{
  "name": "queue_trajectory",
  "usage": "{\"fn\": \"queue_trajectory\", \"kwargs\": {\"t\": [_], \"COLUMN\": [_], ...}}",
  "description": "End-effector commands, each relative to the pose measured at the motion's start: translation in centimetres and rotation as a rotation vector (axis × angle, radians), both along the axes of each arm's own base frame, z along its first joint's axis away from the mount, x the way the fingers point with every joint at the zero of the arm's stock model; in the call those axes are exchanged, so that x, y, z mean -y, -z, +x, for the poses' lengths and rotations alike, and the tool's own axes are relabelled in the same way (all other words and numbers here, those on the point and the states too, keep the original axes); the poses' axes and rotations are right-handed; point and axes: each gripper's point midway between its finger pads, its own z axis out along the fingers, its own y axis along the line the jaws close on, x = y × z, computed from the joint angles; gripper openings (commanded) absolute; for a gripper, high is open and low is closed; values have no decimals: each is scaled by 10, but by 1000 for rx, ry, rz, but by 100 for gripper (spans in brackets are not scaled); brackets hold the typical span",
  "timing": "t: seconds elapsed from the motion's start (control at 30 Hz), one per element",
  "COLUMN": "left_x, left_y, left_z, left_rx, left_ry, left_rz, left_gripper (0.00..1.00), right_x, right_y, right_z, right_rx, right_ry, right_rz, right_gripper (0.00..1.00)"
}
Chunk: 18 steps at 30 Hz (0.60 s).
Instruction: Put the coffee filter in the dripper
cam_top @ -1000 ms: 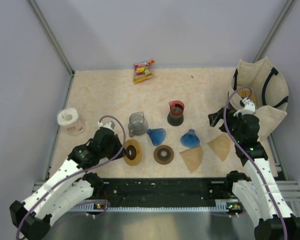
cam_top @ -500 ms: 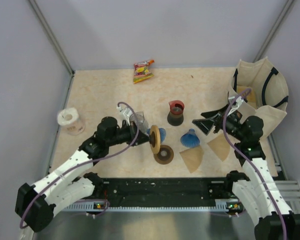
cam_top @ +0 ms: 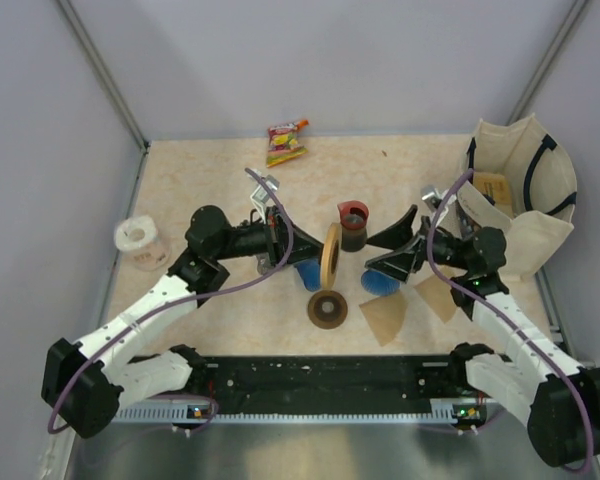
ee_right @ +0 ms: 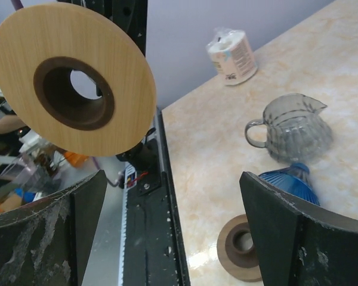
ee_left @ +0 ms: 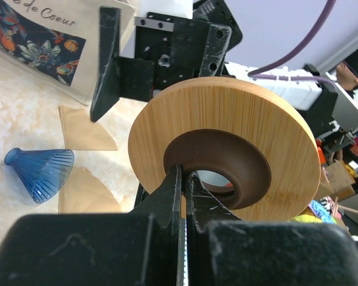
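Two brown paper coffee filters [cam_top: 384, 319] [cam_top: 442, 294] lie flat on the table at the right front. One blue glass dripper [cam_top: 383, 283] sits beside them, partly under my right gripper [cam_top: 371, 254], which is open and empty. A second blue dripper [cam_top: 308, 273] lies by the glass pitcher [cam_top: 273, 250]. My left gripper [cam_top: 316, 250] is shut on the inner rim of a wooden ring [cam_top: 331, 255], held on edge in the air at mid-table. In the left wrist view the ring [ee_left: 274, 155] fills the frame with the right gripper [ee_left: 161, 59] behind it. The right wrist view shows the ring [ee_right: 128, 83] up left.
A second wooden ring [cam_top: 327, 309] lies on the table in front. A red-and-black cup [cam_top: 352, 226] stands behind the held ring. A paper roll [cam_top: 142, 243] is at the left, a snack packet [cam_top: 286, 142] at the back, a cloth bag [cam_top: 525, 190] at the right edge.
My left arm has lifted the wooden ring off the table and carried it right to mid-table, turning it on edge. The right gripper has swung left toward it, staying open.
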Motion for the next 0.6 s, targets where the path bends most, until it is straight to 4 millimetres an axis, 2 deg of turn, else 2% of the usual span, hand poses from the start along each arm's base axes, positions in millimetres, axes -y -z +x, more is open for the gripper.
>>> {"fn": "queue_trajectory", "kwargs": {"t": [0.0, 0.1, 0.23, 0.4, 0.57], "left_x": [-1, -2, 2, 3, 5], "left_y": [-33, -39, -34, -30, -32], "left_z": [-21, -38, -39, -40, -41], "left_rx": [135, 142, 131, 129, 137], "left_ry": [116, 201, 201, 204, 224], "left_rz": [-84, -114, -84, -71, -72], "left_gripper": [0, 0, 0, 0, 0], "right_x": [-20, -31, -44, -47, -59], "right_y": [-33, -41, -54, -73, -71], "right_z": [-12, -15, -24, -43, -54], "right_rx": [207, 227, 269, 312, 299], "right_ry": [-104, -155, -244, -345, -451], "right_rz": [36, 47, 74, 137, 118], "right_gripper": [94, 94, 93, 90, 84]}}
